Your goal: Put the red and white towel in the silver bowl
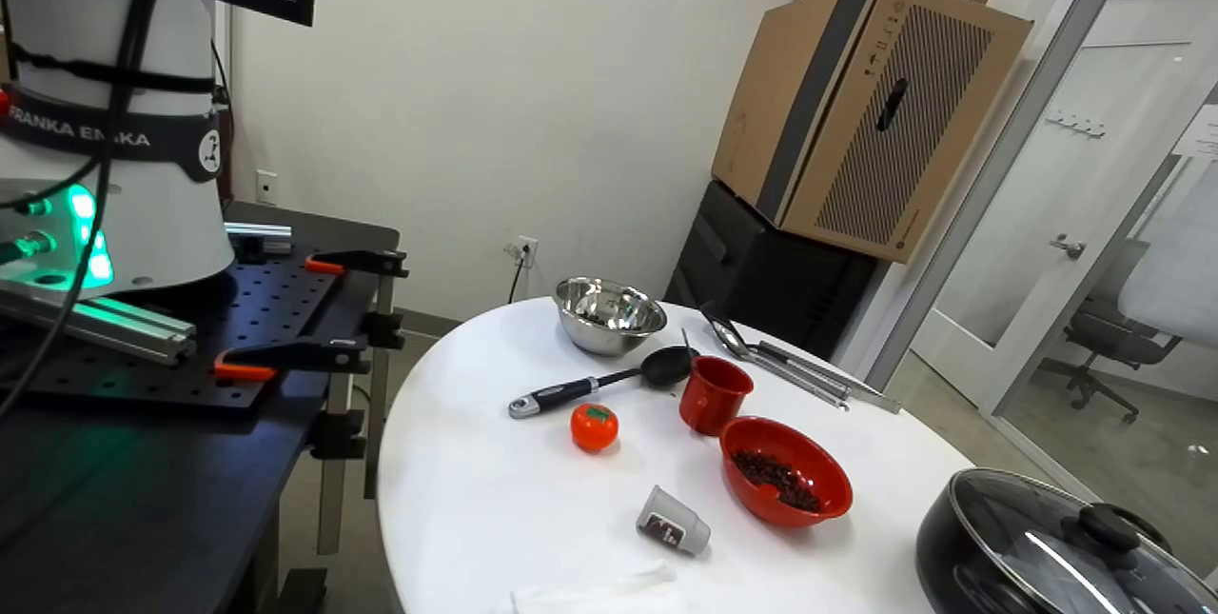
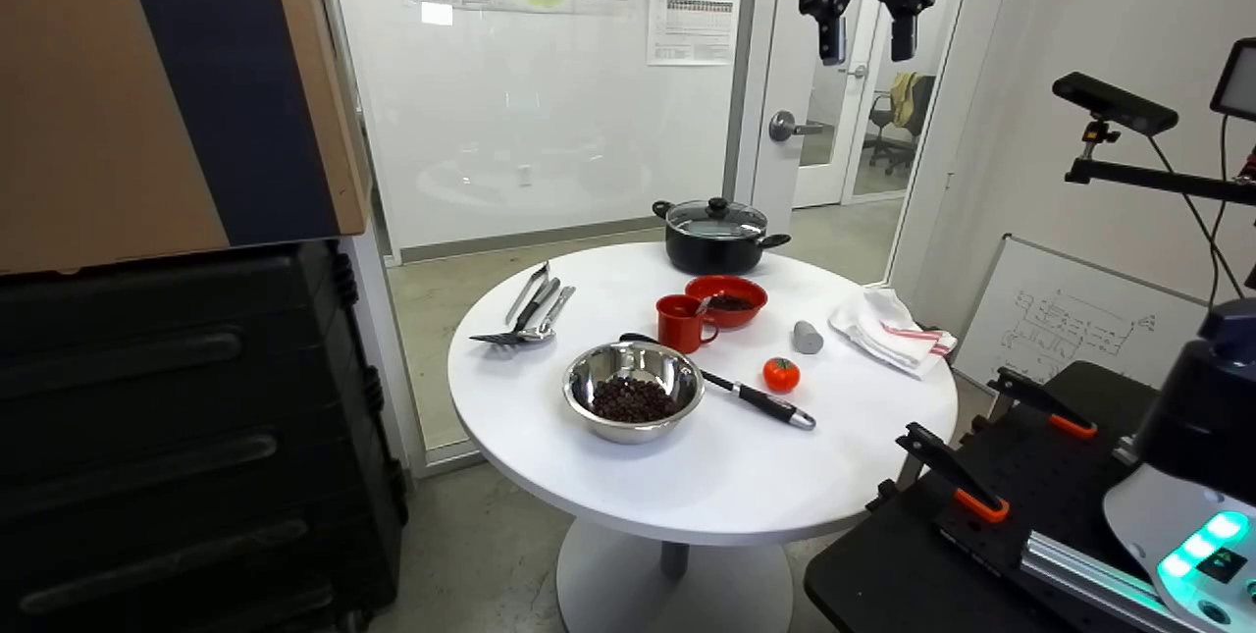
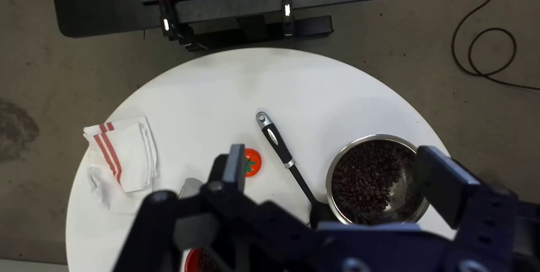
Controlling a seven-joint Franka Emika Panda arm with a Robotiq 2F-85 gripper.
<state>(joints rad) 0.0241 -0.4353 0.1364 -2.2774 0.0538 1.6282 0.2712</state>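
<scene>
The red and white towel lies folded on the round white table; it shows whole in the wrist view [image 3: 120, 158] and in an exterior view [image 2: 888, 331]. Only a white edge of the towel [image 1: 599, 593] shows at the bottom of an exterior view. The silver bowl [image 1: 601, 336] stands across the table from the towel, with dark beans inside; it also shows in an exterior view [image 2: 628, 431] and the wrist view [image 3: 331, 179]. My gripper [image 2: 868, 42] is open and empty, high above the table. In the wrist view its fingers [image 3: 337, 173] stand apart, one overlapping the bowl's rim.
Between towel and bowl are a grey cup [image 2: 808, 338], a tomato [image 2: 781, 375] and a black ladle [image 2: 770, 404]. A red mug [image 2: 680, 324] and a red bowl with beans [image 2: 736, 318] stand behind. A lidded pot [image 2: 711, 252] and metal utensils [image 2: 535, 311] are farther off.
</scene>
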